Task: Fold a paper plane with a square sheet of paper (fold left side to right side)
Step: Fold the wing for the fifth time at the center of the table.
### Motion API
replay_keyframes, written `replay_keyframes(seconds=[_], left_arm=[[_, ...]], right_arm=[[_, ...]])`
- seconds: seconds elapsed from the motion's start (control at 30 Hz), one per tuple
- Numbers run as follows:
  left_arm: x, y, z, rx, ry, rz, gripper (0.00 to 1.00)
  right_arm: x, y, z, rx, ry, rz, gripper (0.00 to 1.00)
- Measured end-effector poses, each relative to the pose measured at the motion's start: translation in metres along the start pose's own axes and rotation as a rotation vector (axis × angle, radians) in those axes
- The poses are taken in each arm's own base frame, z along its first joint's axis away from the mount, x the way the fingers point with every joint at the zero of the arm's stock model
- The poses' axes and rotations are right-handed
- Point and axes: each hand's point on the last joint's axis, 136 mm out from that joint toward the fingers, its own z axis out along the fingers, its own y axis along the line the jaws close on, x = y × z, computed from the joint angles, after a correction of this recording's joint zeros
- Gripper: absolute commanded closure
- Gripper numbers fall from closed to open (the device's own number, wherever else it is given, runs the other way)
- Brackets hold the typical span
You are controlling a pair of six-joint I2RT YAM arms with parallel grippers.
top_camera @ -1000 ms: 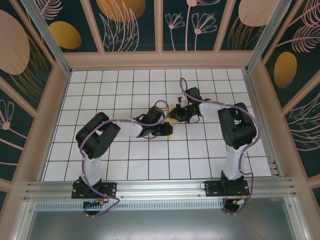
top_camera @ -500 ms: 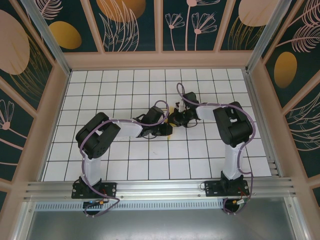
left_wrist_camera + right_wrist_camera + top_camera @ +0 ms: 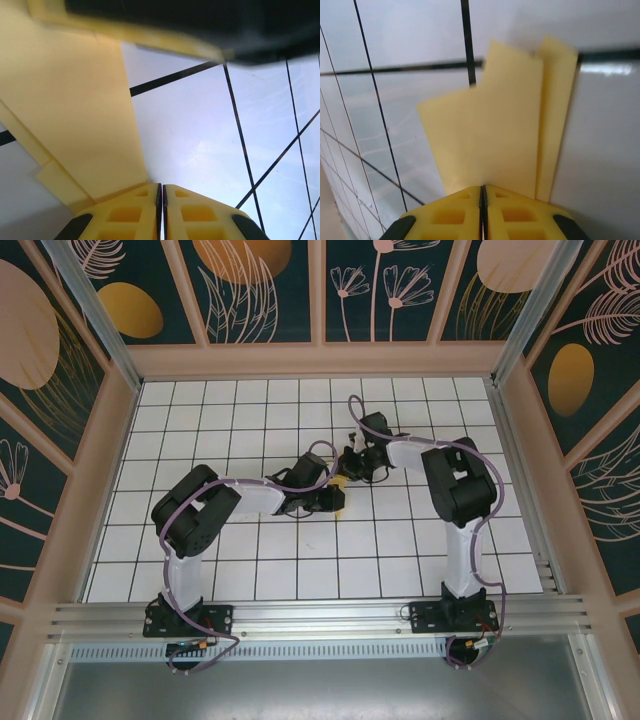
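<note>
Paper count: one yellow paper [image 3: 490, 135], two arms and two pincers, all gathered at the middle of the table [image 3: 250, 580].

From the top camera I see the left arm [image 3: 250, 498] rise from the table's near edge, bend at the elbow and run low and flat toward the table's middle. The right arm [image 3: 455, 480] stands taller from the same near edge, then folds over and comes down at the middle from the far right. My left pincer [image 3: 161, 192] is closed, fingers pressed together, with the paper's edge at its tips. My right pincer [image 3: 483, 192] is closed too, tips against the paper, which shows overlapping folded layers. I cannot tell whether either pincer pinches the paper or only presses on it.
</note>
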Motion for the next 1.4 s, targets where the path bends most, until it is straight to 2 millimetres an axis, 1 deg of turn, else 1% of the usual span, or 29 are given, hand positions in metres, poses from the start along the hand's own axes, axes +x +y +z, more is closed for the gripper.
replay_keyframes(seconds=[0.33, 0.4, 0.6, 0.8, 1.13, 1.4], left_arm=[[0.000, 0.000, 0.000, 0.003, -0.004, 0.002, 0.86], [0.000, 0.000, 0.000, 0.003, -0.004, 0.002, 0.86], [0.003, -0.002, -0.001, 0.001, -0.004, 0.024, 0.85], [0.011, -0.006, -0.002, -0.033, 0.004, 0.074, 0.84], [0.040, -0.012, -0.008, -0.048, 0.061, 0.111, 0.83], [0.053, -0.014, -0.012, -0.037, 0.095, 0.112, 0.83]], right_arm=[[-0.049, -0.002, 0.004, 0.013, -0.050, -0.010, 0.87], [-0.056, -0.004, 0.004, 0.014, -0.053, -0.008, 0.87], [-0.056, -0.004, 0.005, 0.019, -0.036, -0.010, 0.87], [-0.056, -0.004, 0.005, 0.019, -0.035, -0.014, 0.87], [-0.056, -0.004, 0.005, 0.019, -0.035, -0.013, 0.87], [-0.056, -0.004, 0.005, 0.016, -0.033, -0.014, 0.87]])
